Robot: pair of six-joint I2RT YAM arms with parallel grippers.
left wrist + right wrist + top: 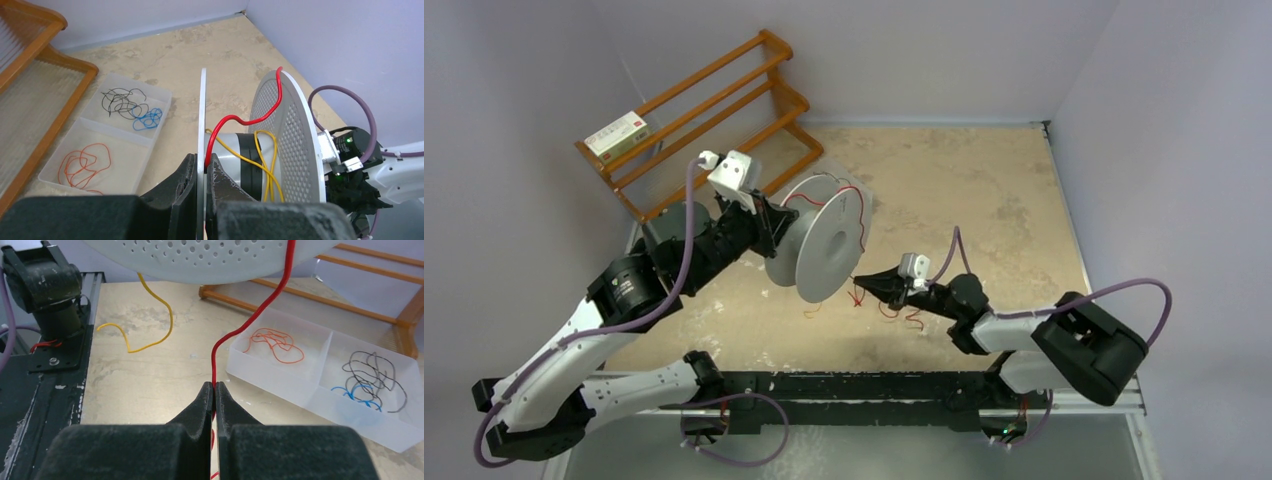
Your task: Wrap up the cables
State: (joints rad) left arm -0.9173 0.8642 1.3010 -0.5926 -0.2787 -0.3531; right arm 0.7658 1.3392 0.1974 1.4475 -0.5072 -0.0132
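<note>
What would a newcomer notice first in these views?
The big white perforated plastic spool, mid-table, its flange clamped in the left gripper. Then the thin bright red cable running from it down into the shut right gripper, near a clear plastic tray of loose wires.

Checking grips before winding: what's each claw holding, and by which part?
Left claw pinches the spool by the edge of its near disc. Right claw pinches the red cable on the stretch running off the spool.
</note>
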